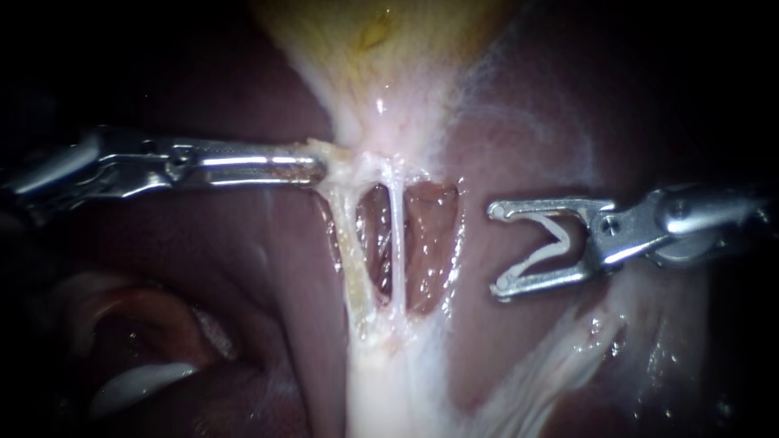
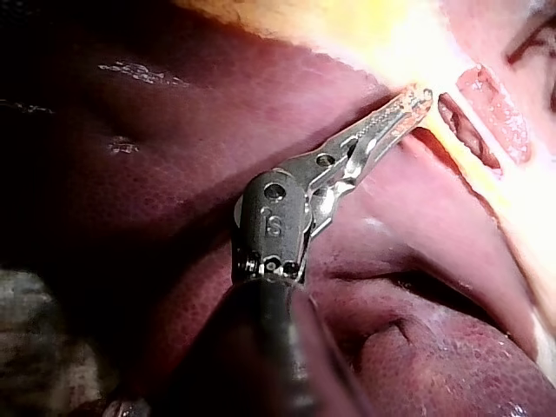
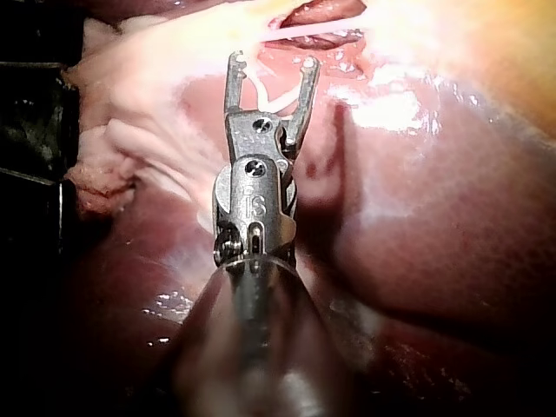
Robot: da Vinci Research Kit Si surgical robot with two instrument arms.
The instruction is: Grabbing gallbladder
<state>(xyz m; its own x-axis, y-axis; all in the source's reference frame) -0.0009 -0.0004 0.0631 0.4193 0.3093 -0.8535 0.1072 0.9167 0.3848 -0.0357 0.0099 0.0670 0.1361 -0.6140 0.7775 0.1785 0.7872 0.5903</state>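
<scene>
My left instrument (image 1: 318, 169) (image 2: 417, 100) comes in level over the dark red, smooth liver (image 1: 243, 268) (image 2: 174, 130). Its slim steel jaws lie pressed together, their tips pinching the pale tissue where the yellow, glistening gallbladder (image 1: 381, 40) (image 2: 347, 22) narrows to its neck. The gallbladder's body sits at the top of the endoscope view, and the neck tapers down from it between my two instruments.

Below the grip the pale tissue splits into a thin white tube (image 1: 398, 243) and, just beside it on my left instrument's side, a thicker cream-coloured strand (image 1: 347, 251). Red openings show between and beside them.

My right instrument (image 1: 497, 250) (image 3: 271, 69) hangs a little apart from that tissue, over the liver. Its jaws stand wide apart, and a white V-shaped clip (image 1: 560, 235) (image 3: 269, 100) is seated between them, one leg along each jaw. Ahead of its tips, in the right wrist view, lies the pale tissue.
</scene>
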